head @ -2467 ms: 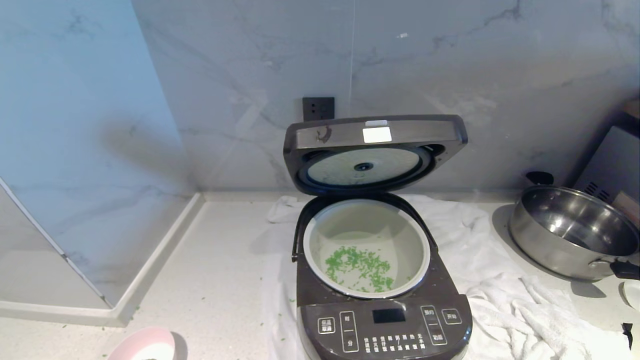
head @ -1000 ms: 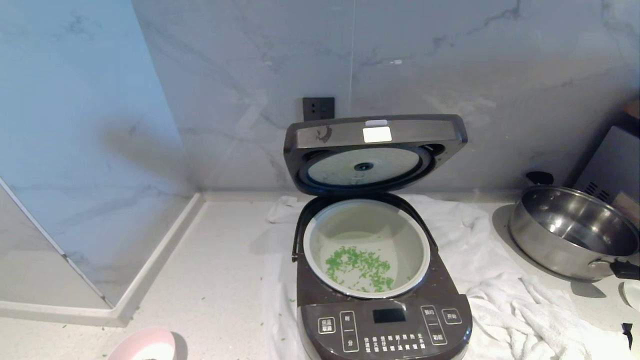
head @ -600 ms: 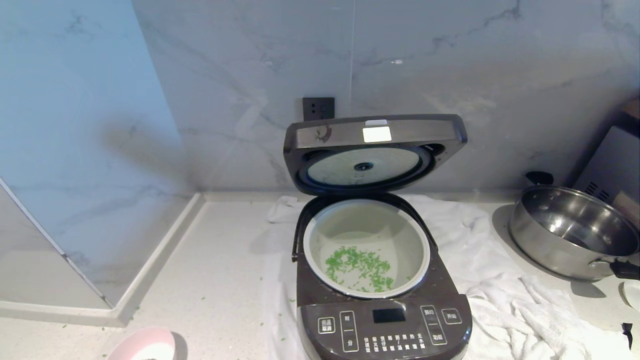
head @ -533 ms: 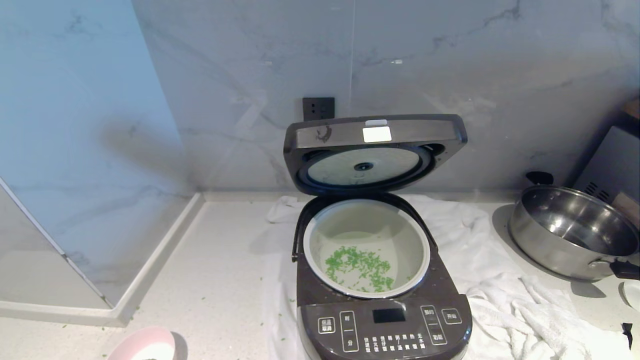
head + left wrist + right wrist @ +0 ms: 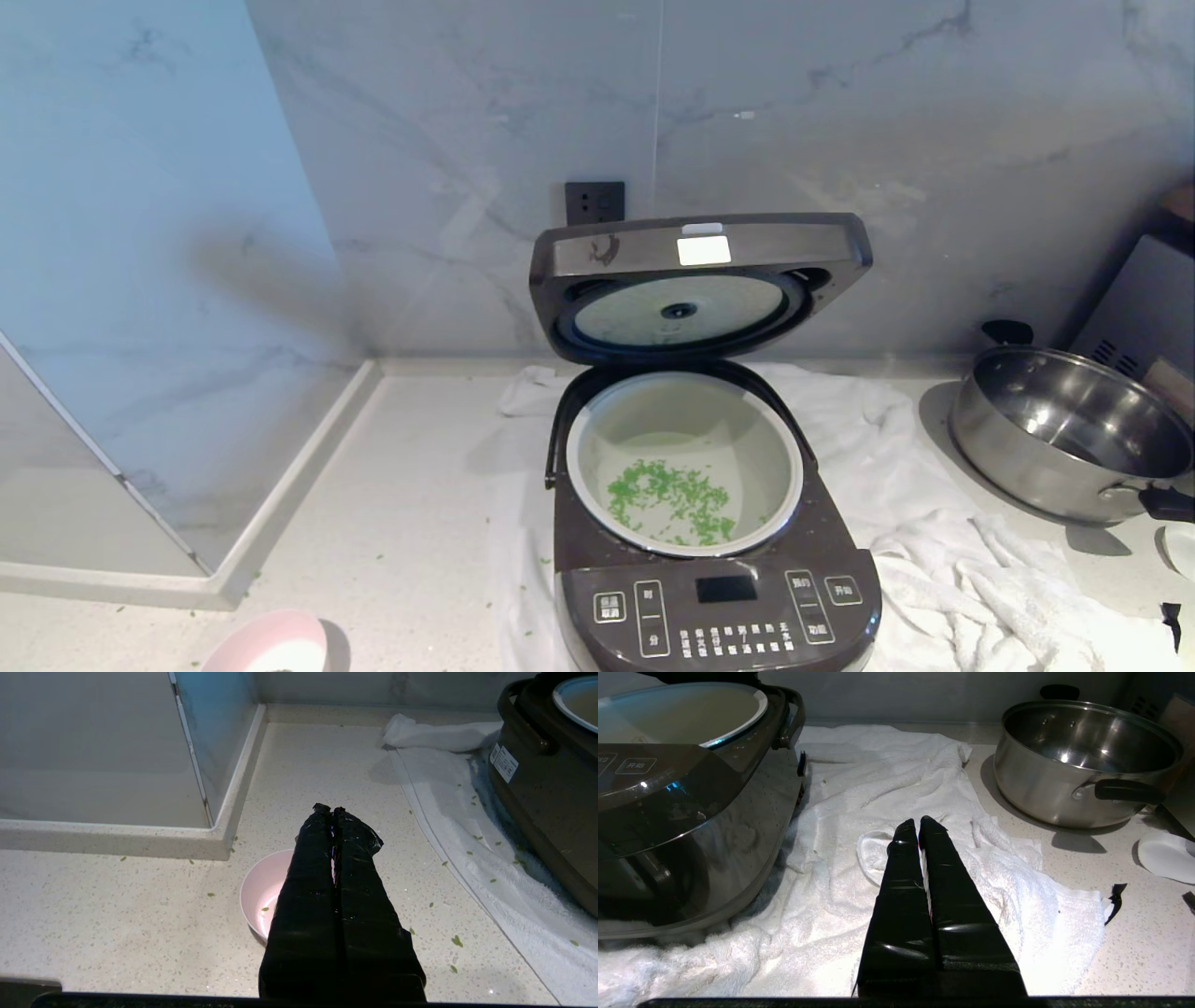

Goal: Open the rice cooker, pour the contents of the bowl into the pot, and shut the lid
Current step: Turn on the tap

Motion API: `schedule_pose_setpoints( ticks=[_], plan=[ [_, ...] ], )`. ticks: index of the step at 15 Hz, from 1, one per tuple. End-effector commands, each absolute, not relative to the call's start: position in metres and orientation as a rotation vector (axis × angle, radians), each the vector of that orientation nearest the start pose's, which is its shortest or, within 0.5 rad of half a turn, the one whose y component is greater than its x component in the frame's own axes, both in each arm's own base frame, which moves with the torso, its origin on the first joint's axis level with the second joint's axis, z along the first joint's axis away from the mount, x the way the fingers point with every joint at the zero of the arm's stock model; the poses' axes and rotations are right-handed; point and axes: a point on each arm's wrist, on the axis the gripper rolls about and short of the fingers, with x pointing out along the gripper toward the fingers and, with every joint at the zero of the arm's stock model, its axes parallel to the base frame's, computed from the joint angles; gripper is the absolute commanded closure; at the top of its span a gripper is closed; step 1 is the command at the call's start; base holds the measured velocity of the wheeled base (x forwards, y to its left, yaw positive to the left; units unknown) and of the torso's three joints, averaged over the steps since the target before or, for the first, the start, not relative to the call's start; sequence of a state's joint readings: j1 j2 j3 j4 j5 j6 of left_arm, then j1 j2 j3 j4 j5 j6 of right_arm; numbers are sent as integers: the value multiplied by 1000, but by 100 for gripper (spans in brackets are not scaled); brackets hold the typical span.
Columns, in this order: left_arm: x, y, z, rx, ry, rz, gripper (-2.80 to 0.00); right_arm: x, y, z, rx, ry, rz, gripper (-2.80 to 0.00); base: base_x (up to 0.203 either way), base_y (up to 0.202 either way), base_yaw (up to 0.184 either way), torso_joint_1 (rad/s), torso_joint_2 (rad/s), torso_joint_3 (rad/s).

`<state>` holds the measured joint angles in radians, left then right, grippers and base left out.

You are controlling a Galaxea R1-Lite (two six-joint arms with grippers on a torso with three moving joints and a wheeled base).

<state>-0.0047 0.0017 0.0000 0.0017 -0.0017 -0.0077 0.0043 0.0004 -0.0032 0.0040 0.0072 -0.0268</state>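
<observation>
A: What stands around the rice cooker (image 5: pixel 714 560)?

B: A white towel (image 5: pixel 943 560) lies under it and spreads to the right. Further right is a steel pan (image 5: pixel 1064 434) with black handles, well apart. A dark wall socket (image 5: pixel 594 202) is behind the lid (image 5: pixel 700 280), which stands up open.

A: And the task's things?

B: The green bits (image 5: pixel 670 499) lie in the pot (image 5: pixel 684 462). The pink bowl (image 5: pixel 261 896) sits on the speckled tabletop (image 5: pixel 117 914), left of the cooker, under the left claw (image 5: pixel 332 810).

A: The claws?

B: Both are closed and hold nothing. The right claw (image 5: pixel 918 822) hangs over the towel, between cooker and pan.

A: The room?

B: Grey marble walls (image 5: pixel 840 121) and a raised ledge (image 5: pixel 280 504) at the left.
</observation>
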Motion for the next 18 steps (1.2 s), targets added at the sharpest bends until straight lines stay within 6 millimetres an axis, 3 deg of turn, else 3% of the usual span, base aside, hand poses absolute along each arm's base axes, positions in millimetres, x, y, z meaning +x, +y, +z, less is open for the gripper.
schedule_pose_setpoints(
  ticks=[1, 18],
  plan=[
    [-23, 0, 75, -8, 3, -6, 0, -23, 0, 76, -28, 0, 12, 0, 0, 0, 0, 0, 0, 0],
    [-23, 0, 75, -8, 3, -5, 0, -23, 0, 76, -19, 3, 11, 0, 0, 0, 0, 0, 0, 0]
  ],
)
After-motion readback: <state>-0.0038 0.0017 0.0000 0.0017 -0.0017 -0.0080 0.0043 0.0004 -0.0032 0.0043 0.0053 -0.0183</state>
